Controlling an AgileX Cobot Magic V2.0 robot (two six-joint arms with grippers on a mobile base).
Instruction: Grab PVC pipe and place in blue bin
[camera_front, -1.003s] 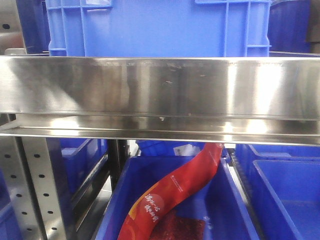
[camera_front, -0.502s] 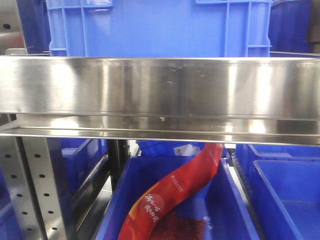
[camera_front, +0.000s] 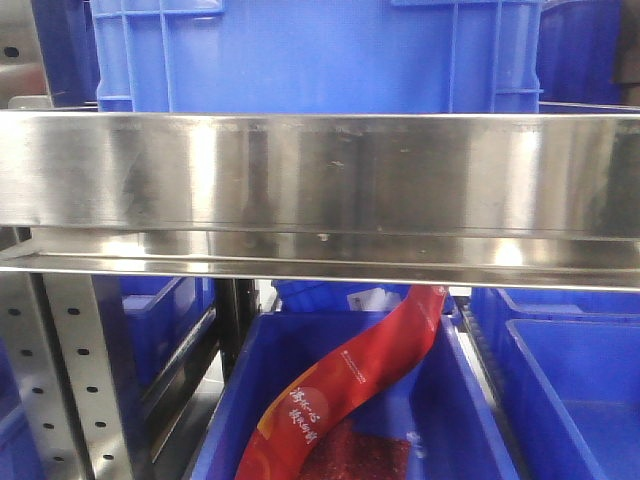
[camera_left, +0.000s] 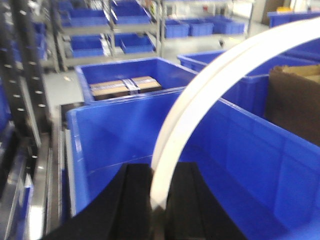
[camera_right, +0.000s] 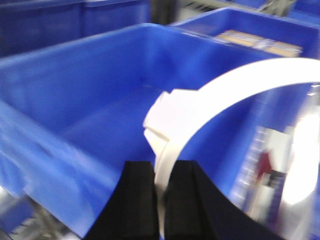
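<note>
The PVC pipe is a thin white arc of plastic. In the left wrist view my left gripper is shut on one end of it, over an empty blue bin. In the right wrist view my right gripper is shut on the other end of the pipe, just below a flat stepped tab, above the same blue bin. The pipe arcs up and right out of both views. Neither gripper nor the pipe shows in the front view.
The front view faces a steel shelf rail with a blue crate above. Below, a blue bin holds a red packet. In the left wrist view a bin with a cardboard box and a brown carton stand nearby.
Nothing has visibly moved in the front view; only the reflections on the steel rail shift slightly.
</note>
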